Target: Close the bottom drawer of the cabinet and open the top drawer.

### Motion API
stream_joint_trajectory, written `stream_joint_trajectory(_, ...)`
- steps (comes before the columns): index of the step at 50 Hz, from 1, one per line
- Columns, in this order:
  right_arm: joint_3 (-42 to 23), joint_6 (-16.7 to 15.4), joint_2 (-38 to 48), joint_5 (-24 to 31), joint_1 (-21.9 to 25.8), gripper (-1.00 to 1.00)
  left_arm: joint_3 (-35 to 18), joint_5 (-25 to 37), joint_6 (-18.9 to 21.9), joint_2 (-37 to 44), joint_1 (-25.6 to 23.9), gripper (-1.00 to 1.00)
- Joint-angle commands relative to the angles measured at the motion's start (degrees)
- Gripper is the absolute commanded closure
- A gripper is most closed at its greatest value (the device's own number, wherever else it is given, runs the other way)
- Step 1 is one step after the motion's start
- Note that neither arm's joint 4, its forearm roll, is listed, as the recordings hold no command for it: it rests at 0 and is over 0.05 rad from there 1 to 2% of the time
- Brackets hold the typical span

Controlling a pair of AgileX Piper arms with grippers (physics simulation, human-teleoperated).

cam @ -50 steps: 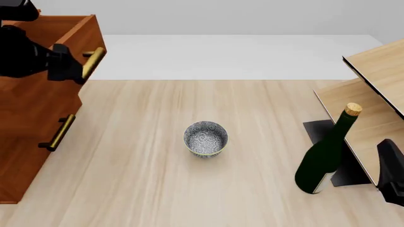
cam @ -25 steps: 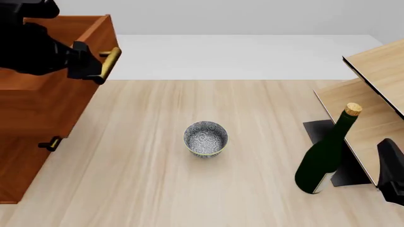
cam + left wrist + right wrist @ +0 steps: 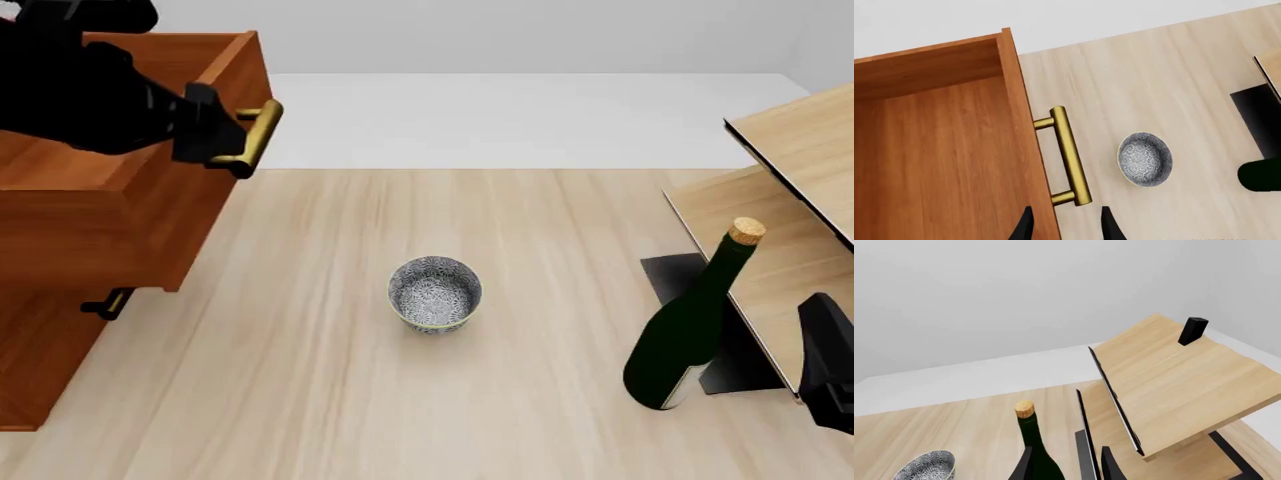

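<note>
Your left end effector (image 3: 230,137) is hooked at the top drawer (image 3: 127,215) handle – drawer pulled out; right end effector (image 3: 1065,467) parted, empty (one bowl (image 3: 434,292), one bottle (image 3: 689,330)).

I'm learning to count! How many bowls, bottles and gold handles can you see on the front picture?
Bowls: 1, the speckled bowl.
Bottles: 1, the green bottle with a cork.
Gold handles: 2, the top drawer handle and a lower handle peeking out beneath.
Total: 4.

Top drawer (image 3: 127,215) jutting over the table's left, bowl (image 3: 435,293) mid-table, bottle (image 3: 689,329) before right shelf unit (image 3: 787,190).
</note>
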Motion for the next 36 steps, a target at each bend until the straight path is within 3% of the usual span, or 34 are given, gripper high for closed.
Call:
stream_joint_trajectory(1,0.0,0.0,-0.2,0.2,0.0,-1.00,-0.9,-0.1,-0.9,0.5,-2.2,-1.00)
stream_joint_trajectory(36,-0.1,-0.1,-0.4,0.4,0.2,-1.00,-4.1,0.9,-2.5,0.3,-6.2,-1.00)
